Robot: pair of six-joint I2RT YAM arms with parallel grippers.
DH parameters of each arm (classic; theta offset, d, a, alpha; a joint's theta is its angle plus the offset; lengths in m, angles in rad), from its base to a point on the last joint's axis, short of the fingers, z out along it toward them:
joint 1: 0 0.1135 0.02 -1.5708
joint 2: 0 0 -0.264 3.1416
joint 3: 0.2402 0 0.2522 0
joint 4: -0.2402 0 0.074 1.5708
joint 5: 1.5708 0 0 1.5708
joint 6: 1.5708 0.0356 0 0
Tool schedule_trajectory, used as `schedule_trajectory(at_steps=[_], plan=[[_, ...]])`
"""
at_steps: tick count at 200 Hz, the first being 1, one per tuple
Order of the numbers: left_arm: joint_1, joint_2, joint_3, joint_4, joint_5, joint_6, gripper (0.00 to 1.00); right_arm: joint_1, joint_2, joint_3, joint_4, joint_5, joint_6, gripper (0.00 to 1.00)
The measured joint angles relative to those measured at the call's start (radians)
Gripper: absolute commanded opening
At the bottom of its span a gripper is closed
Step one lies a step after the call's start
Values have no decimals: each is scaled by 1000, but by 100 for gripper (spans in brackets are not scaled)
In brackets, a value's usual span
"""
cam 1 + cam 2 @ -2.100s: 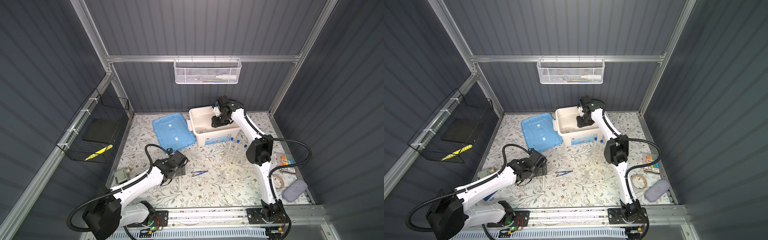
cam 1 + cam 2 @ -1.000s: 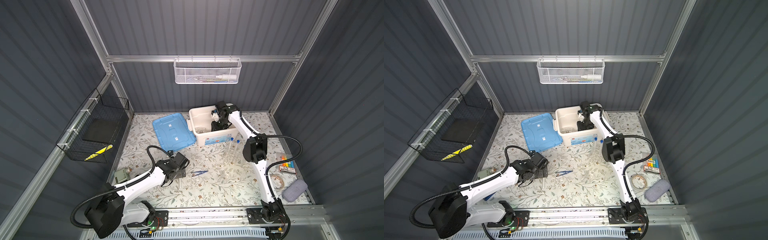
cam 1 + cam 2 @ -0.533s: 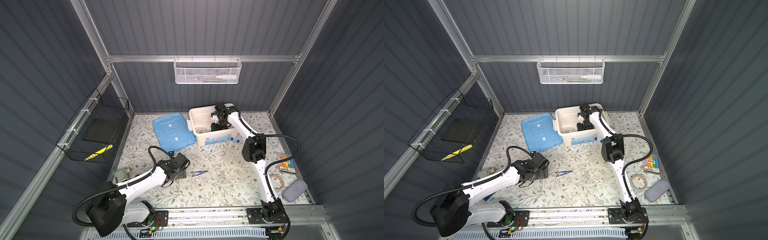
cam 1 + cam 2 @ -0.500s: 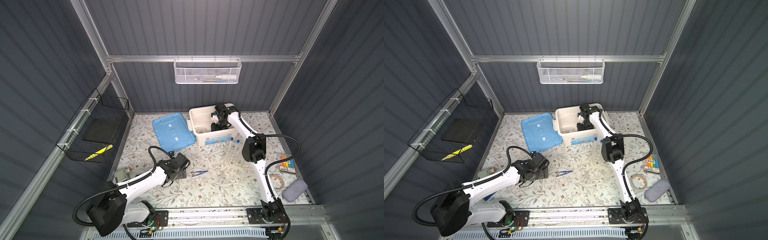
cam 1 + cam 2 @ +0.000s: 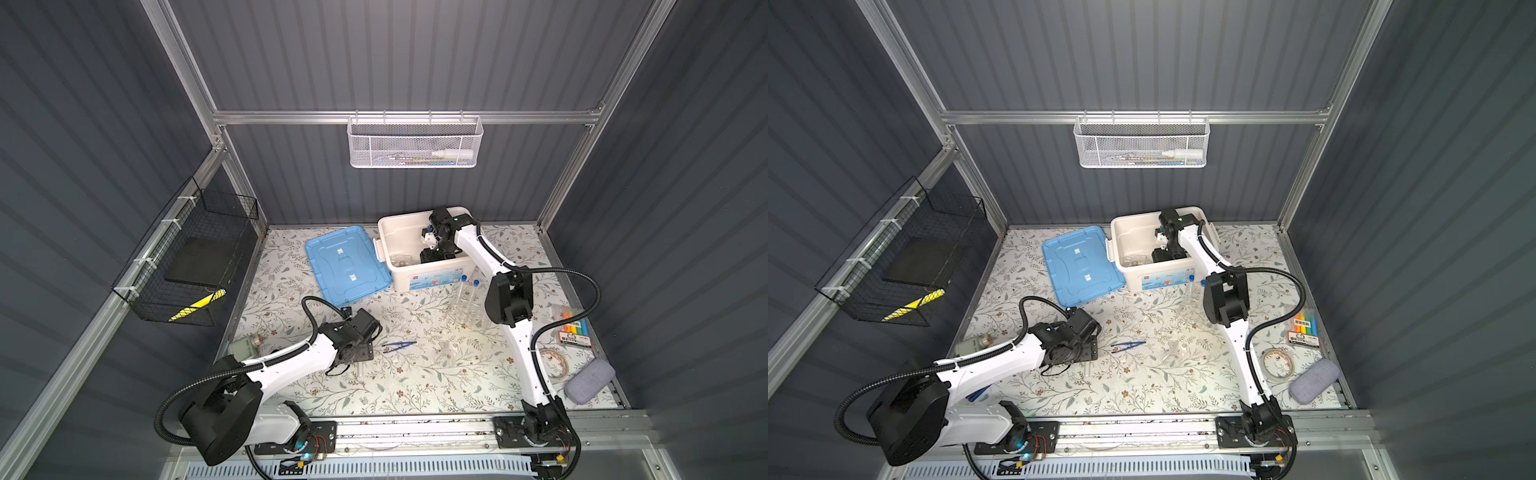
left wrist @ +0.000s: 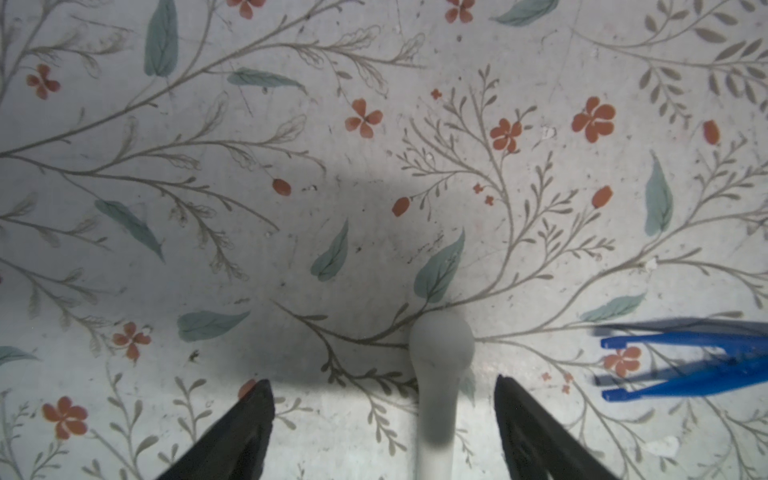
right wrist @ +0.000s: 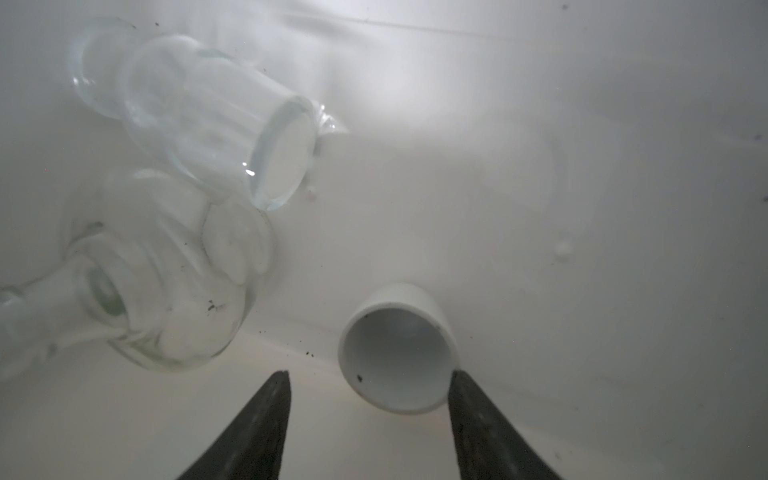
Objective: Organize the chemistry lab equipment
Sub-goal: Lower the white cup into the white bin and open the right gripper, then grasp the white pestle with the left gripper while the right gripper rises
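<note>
My left gripper hangs low over the table, open, with the white pestle lying between its fingers and touching neither. The blue tweezers lie just beside it. In both top views the pestle pokes out under that gripper. My right gripper is open inside the white bin. The small white bowl lies on its side there, its rim against one finger. Two clear glass vessels lie beside it. Blue-capped test tubes stand in the clear rack.
The bin's blue lid lies flat left of the bin. Another clear glass piece sits mid-table. A marker pack, tape roll and grey case line the right edge. A grey object sits at the left edge.
My right gripper sank into the bin and its jaws widened, letting go of the white bowl. My left jaws narrowed slightly around the pestle without touching it.
</note>
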Motion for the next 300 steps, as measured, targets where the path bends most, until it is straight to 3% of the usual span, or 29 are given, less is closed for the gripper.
schedule_trajectory(at_steps=[49, 119, 153, 173, 243, 300], plan=[[-8, 13, -10, 35, 43, 1, 77, 2, -82, -43, 37, -1, 3, 76], [-20, 13, -45, 70, 86, 0, 61, 1, -235, -125, 118, -1, 23, 82], [-21, 27, -45, 92, 89, -2, 42, 1, -288, -154, 148, 8, 23, 82], [-21, 31, -45, 105, 92, 0, 39, 0, -312, -179, 160, 18, 23, 83], [-21, 31, -50, 119, 97, 1, 25, -8, -482, -461, 335, 85, 56, 98], [-21, 34, -51, 130, 108, 5, 20, -12, -613, -587, 477, 201, 66, 99]])
